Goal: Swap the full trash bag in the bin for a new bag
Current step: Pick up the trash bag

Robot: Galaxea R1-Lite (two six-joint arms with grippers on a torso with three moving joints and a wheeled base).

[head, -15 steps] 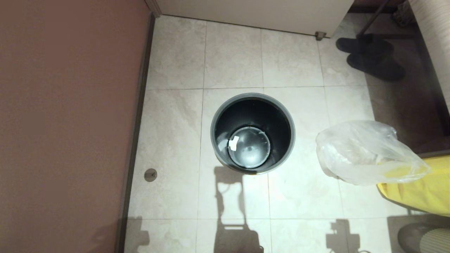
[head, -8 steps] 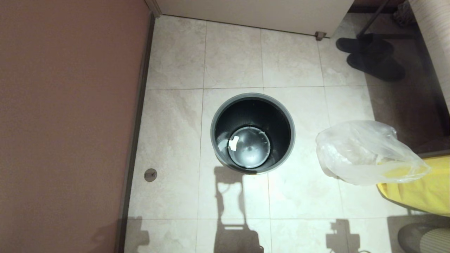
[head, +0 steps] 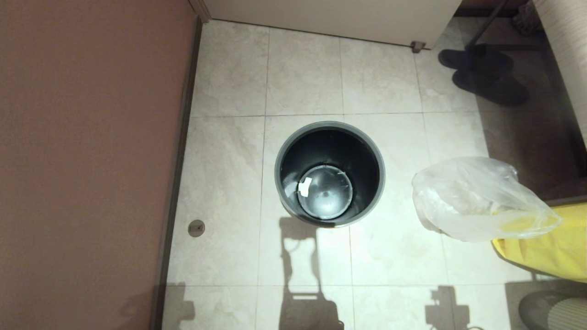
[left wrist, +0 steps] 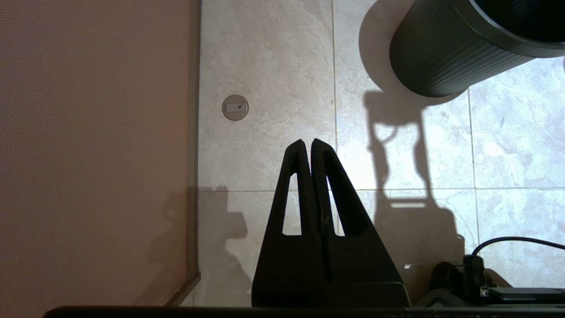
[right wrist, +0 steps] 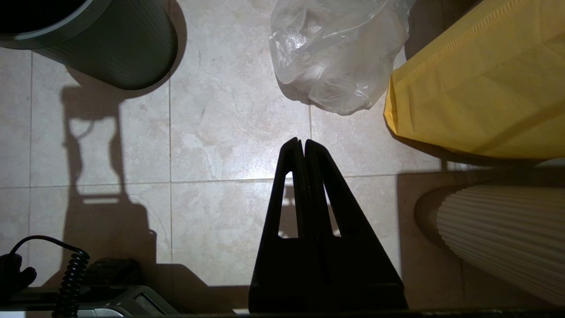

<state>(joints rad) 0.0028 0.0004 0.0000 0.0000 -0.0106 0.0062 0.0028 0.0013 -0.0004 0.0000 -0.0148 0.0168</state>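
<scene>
Inside, bin point(head: 329, 174) unlined, small blank white label point(head: 304, 185), no legible writing

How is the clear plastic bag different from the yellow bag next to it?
The new bag is transparent, thin and crinkled; the yellow bag is opaque, with a smoother, woven-looking surface. The new bag lies nearer the bin, and the yellow bag stands behind it at the picture's edge. Both are on the tiled floor.

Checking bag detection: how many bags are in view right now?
2. The new bag, transparent, lies on the floor to the right of the bin. A yellow bag sits just right of it, partly under it. None inside the bin.
</scene>
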